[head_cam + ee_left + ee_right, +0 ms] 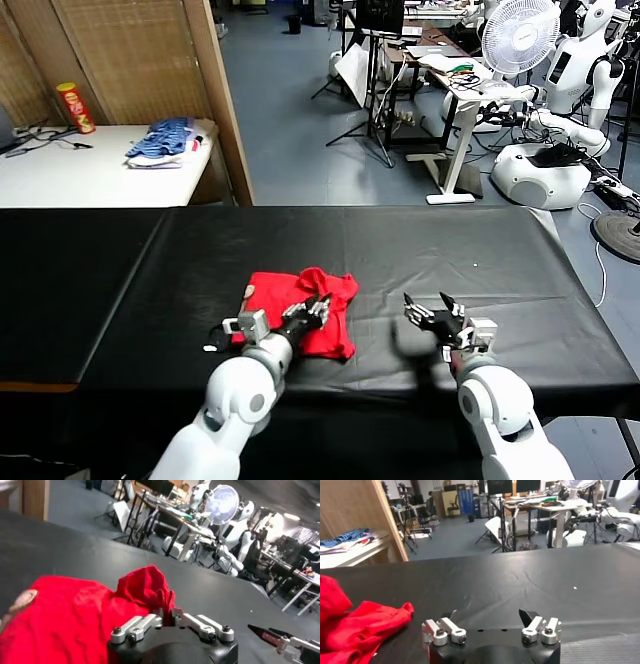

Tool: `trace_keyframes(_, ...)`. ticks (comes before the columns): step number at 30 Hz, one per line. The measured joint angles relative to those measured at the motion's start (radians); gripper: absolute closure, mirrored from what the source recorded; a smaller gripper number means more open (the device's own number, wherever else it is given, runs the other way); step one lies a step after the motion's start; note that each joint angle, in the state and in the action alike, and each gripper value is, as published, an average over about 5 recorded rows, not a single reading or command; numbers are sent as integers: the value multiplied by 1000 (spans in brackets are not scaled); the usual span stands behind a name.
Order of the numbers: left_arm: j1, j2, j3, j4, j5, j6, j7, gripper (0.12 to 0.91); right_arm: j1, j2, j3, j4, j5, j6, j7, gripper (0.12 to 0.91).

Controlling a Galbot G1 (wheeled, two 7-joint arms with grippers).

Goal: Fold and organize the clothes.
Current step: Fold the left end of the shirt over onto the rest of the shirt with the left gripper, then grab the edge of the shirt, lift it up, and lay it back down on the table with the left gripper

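**Red T-shirt bunched on the black table, left gripper over it**

And there it was: the red T-shirt lay crumpled on the black table, just left of centre near the front edge, with a raised fold at its far right corner. A patch of its pale print peeked out at the shirt's left side in the left wrist view.

The left gripper sat right over the shirt, just right of its middle. In the left wrist view its fingers were over the red cloth by the raised fold; whether they were parted or pinching the fabric, I could not tell.

Over at 3 o'clock from the shirt, clear of it, the right gripper hovered above bare table with its jaws spread wide and nothing between them.

Far back at 10 o'clock, a white table carried a blue striped pile of garments and a red crisps can.
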Motion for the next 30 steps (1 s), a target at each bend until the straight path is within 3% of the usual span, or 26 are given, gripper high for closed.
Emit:
trace_keyframes(4,-12,-22,-11,-7,-1,-3,-1,311,22,-18,-39,-3,2,9,-45,227)
trace_keyframes(7,-16,-10,-32,-14,19,-15,11,244,47,-28,-89,-12,3,17,-77,227)
trace_keyframes(11,0,46,-75,-27,34,-25,29,233,97,-23,-175,-32,-8,22,-92,227)
trace_keyframes(18,53,133,-151,-29,78,-41,67,232,161,13,-311,-85,-92,31,-74,227)
trace_keyframes(26,94,139,-212,-6,84,-56,92,232,165,50,-365,-169,-349,42,-19,227)
trace_keyframes(30,107,136,-238,13,77,-63,107,232,158,70,-367,-189,-405,68,-4,227)
